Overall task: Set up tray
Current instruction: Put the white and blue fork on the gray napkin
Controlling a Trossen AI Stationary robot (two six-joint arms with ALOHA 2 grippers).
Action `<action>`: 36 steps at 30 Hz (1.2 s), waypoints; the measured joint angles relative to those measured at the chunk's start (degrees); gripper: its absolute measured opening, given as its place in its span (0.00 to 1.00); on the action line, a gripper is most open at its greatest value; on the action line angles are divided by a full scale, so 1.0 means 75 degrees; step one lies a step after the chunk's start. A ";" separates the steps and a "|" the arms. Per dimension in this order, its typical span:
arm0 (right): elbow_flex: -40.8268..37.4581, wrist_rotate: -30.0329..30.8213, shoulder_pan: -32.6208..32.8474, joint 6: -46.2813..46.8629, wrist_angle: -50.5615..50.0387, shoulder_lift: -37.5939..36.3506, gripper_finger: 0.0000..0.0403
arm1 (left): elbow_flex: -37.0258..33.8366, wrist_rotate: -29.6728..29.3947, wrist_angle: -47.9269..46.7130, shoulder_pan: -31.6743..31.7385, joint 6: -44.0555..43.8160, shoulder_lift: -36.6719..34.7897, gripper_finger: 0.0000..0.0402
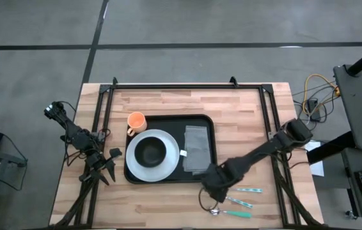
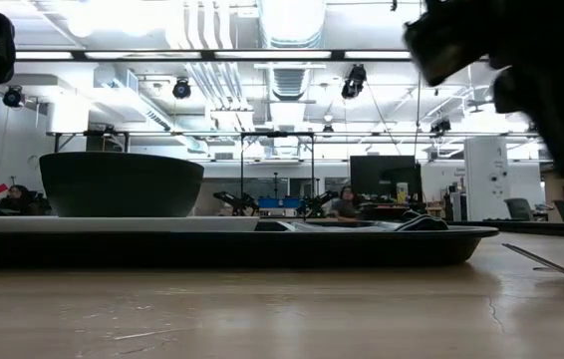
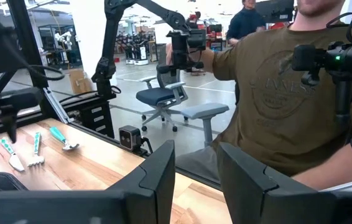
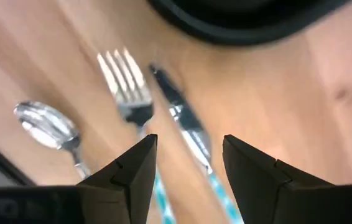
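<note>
Right pincer [image 4: 185, 165], fingers parted and empty, hovers over my teal-handled steel knife [image 4: 185, 127], just off the large black tray [image 1: 168, 148] mid-surface; cutlery step, I judge: lower, close, while left pincer [image 1: 104, 167] waits open.

The tray [image 1: 203, 121] lies flat on the counter, black and rectangular with rounded corners and a low raised rim. It sits just beyond my right pincer [image 1: 208, 197], its near edge close by, well apart from my left pincer [image 1: 104, 167].
</note>
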 joint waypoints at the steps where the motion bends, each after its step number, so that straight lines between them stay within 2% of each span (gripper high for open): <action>1: 0.0000 -0.0004 0.0117 0.0260 0.0005 0.0000 0.42 | 0.0000 0.0000 0.0000 0.0000 -0.0002 0.0000 0.25; 7: 0.0000 0.0000 0.0853 0.1520 0.0287 0.0000 0.42 | 0.0000 0.0000 0.0000 0.0002 -0.0002 0.0000 0.25; 14: 0.0000 0.0071 0.1525 0.2314 0.0843 0.0000 0.39 | 0.0000 0.0000 0.0000 0.0000 -0.0002 0.0000 0.25; 26: 0.0000 0.0154 0.1828 0.2729 0.1436 0.0000 0.36 | 0.0000 0.0000 0.0000 0.0003 0.0001 0.0000 0.25; 36: -0.0040 0.0912 0.1828 0.2273 0.1399 0.0003 0.35 | 0.0000 0.0000 0.0000 0.0001 -0.0002 0.0000 0.25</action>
